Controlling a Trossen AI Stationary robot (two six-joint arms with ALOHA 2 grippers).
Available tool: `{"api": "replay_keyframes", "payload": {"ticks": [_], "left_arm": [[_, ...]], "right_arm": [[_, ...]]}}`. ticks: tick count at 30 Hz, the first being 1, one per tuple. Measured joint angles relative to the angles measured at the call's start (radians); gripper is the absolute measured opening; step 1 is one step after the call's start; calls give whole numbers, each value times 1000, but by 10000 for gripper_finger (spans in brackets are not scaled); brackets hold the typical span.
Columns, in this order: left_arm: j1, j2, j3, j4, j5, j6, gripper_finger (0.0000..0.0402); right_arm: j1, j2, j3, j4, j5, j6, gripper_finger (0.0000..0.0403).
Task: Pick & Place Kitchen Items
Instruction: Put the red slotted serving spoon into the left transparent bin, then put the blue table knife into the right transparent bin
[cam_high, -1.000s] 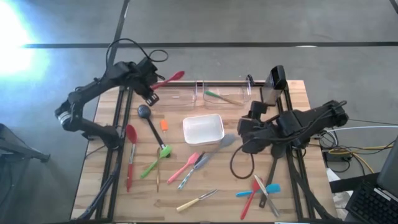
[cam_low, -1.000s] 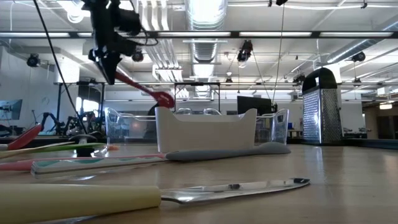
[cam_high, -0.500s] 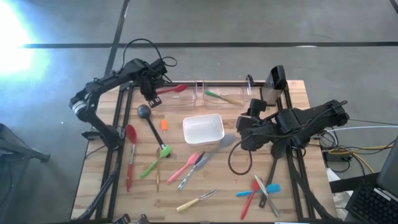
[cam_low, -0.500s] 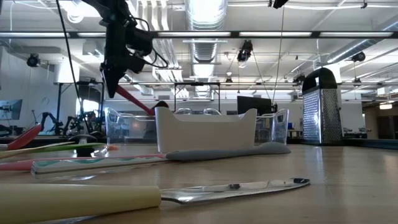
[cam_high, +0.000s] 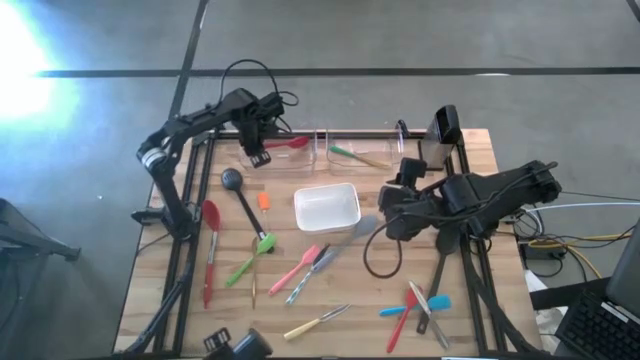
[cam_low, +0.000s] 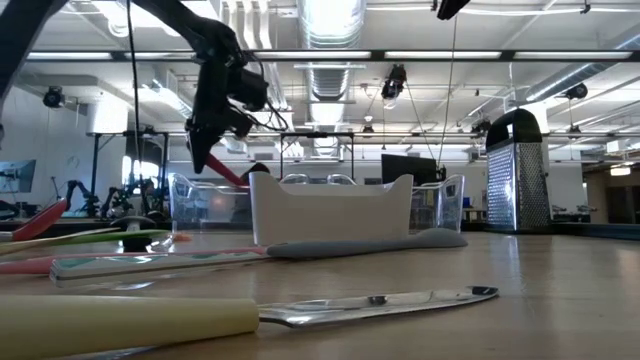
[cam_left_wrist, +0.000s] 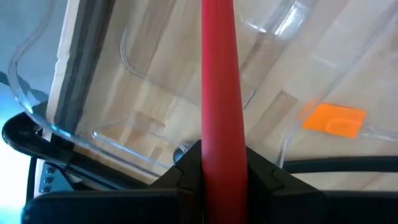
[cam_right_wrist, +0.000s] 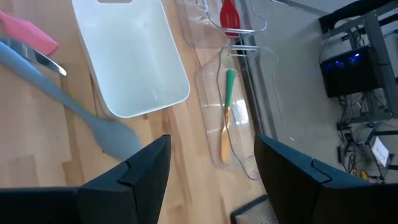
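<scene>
Red spatula (cam_high: 283, 144) is clenched by left gripper (cam_high: 256, 152), carried above clear bin (cam_high: 285, 157) just below; lowering and release are judged next.

A pale wooden slatted table (cam_high: 470, 300) carries a white rectangular dish (cam_high: 326, 208) near its middle; two clear plastic bins (cam_high: 360, 152) sit along the far edge; a black ladle (cam_high: 240, 195), a red spoon (cam_high: 209, 250), a green spatula (cam_high: 250, 258), a pink spatula (cam_high: 298, 266), a grey spatula (cam_high: 350, 236) and a cream-handled knife (cam_high: 315, 322) lie scattered; a metal box grater (cam_high: 438, 140) stands at the far right corner.
</scene>
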Motion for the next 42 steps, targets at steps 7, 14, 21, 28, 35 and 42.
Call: {"api": "replay_keyframes", "payload": {"ticks": [7, 14, 21, 28, 35, 42], "left_arm": [[0, 47, 32, -9, 1, 19, 63], [0, 47, 34, -57, -31, 18, 158], [0, 44, 59, -118, -67, -1, 247], [-4, -11, 124, -231, -67, -125, 262], [-68, -170, 126, -241, 2, -226, 263], [-235, -326, 126, -231, 22, -362, 263]], "right_arm": [[0, 0, -48, -2, -1, 4, 224], [0, 0, -54, 0, -1, 4, 224], [0, -5, -54, 1, -2, 19, 224], [0, -7, -54, 1, -2, 31, 224], [0, -6, -54, 1, -3, 49, 224], [0, -6, -54, 13, -4, 45, 224]]}}
